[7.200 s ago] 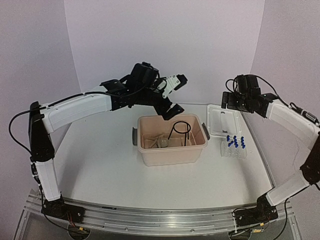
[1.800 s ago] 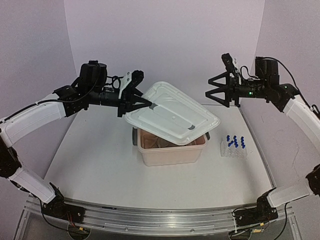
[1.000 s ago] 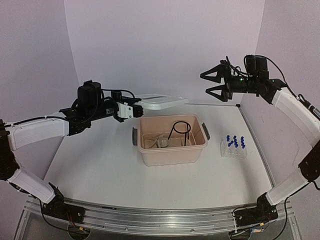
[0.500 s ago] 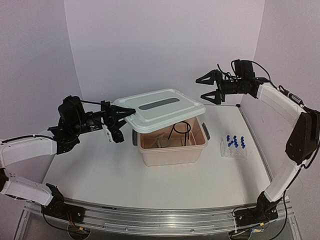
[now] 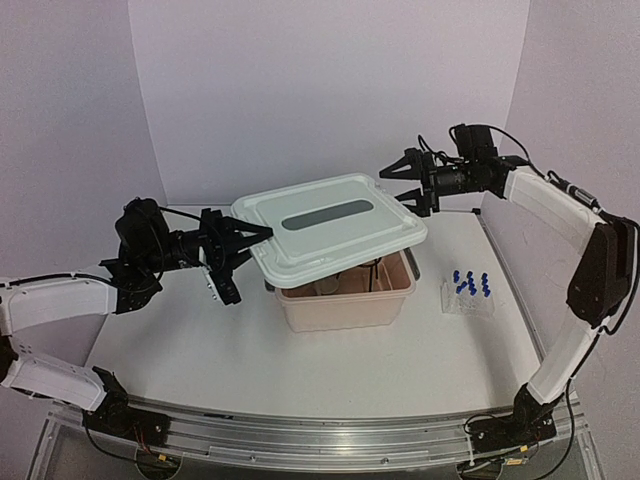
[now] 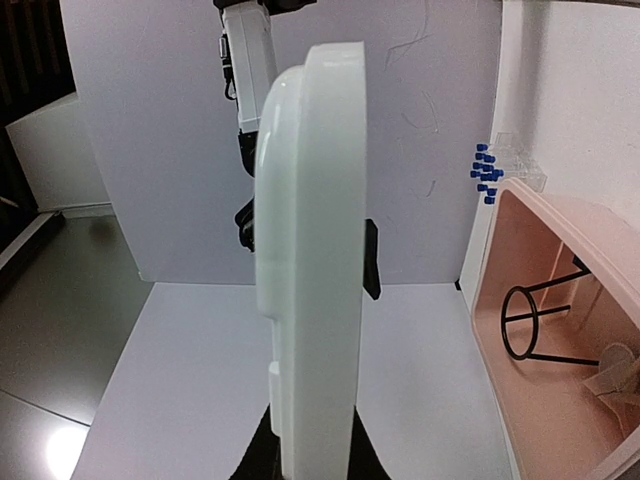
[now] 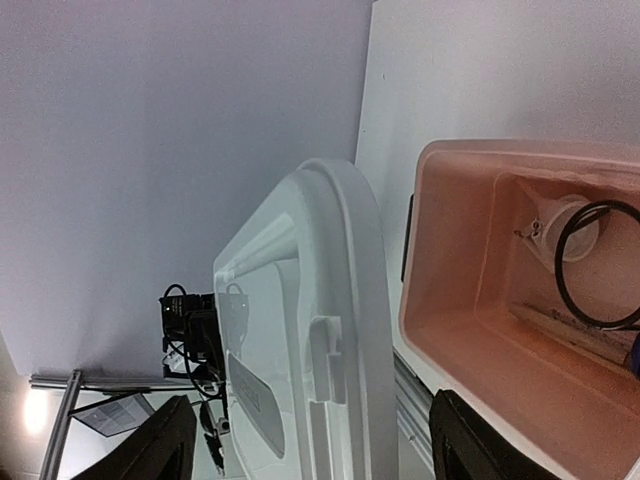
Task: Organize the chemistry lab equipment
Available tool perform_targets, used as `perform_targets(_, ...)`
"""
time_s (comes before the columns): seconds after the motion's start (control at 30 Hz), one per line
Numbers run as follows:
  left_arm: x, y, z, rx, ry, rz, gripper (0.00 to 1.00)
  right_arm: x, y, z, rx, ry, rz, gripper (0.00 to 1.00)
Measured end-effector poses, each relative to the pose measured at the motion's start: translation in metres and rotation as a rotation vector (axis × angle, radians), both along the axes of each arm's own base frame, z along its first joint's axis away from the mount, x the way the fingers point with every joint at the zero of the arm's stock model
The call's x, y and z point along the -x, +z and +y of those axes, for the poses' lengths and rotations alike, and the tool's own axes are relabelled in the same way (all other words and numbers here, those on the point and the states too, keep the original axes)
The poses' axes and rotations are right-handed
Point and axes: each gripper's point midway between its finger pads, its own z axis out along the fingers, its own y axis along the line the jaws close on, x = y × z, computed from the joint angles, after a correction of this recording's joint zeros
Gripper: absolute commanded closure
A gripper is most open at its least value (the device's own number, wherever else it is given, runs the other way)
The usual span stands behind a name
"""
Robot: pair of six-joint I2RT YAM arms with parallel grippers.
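Lid over tub: my left end effector (image 5: pixel 246 238) is pinched narrow on the 9 o'clock edge of the lid (image 5: pixel 330 225), holding it tilted above the tub (image 5: pixel 340 308) at mid-desk (image 5: pixel 200 345). My right end effector (image 5: pixel 406 187) stands wide at the lid's 2 o'clock corner, and I cannot tell whether it touches. The ring stand (image 6: pixel 504 322) and funnel (image 7: pixel 558 222) lie inside the tub. The tubes (image 5: pixel 470 282) sit in the rack (image 5: pixel 468 306) at the tub's 3 o'clock.
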Motion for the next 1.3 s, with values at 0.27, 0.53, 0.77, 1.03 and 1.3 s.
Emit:
perform_targets(0.27, 0.003, 0.004, -0.001, 0.012, -0.016, -0.032, 1.00, 0.014, 0.000, 0.007, -0.019, 0.054, 0.046, 0.91)
perform_targets(0.53, -0.001, -0.003, -0.004, 0.006, -0.019, -0.027, 0.01, 0.018, 0.013, 0.004, -0.058, 0.064, 0.069, 1.00)
perform_targets(0.77, -0.009, -0.008, -0.005, 0.007, 0.019, 0.053, 0.00, 0.031, 0.043, 0.004, -0.061, 0.017, -0.032, 1.00)
perform_targets(1.03, -0.028, -0.036, -0.003, -0.040, 0.108, 0.335, 0.00, 0.022, 0.072, -0.003, -0.080, -0.094, -0.143, 1.00)
perform_targets(1.3, -0.034, -0.052, -0.002, -0.034, 0.131, 0.792, 0.00, -0.003, 0.084, -0.011, -0.068, -0.231, -0.212, 1.00)
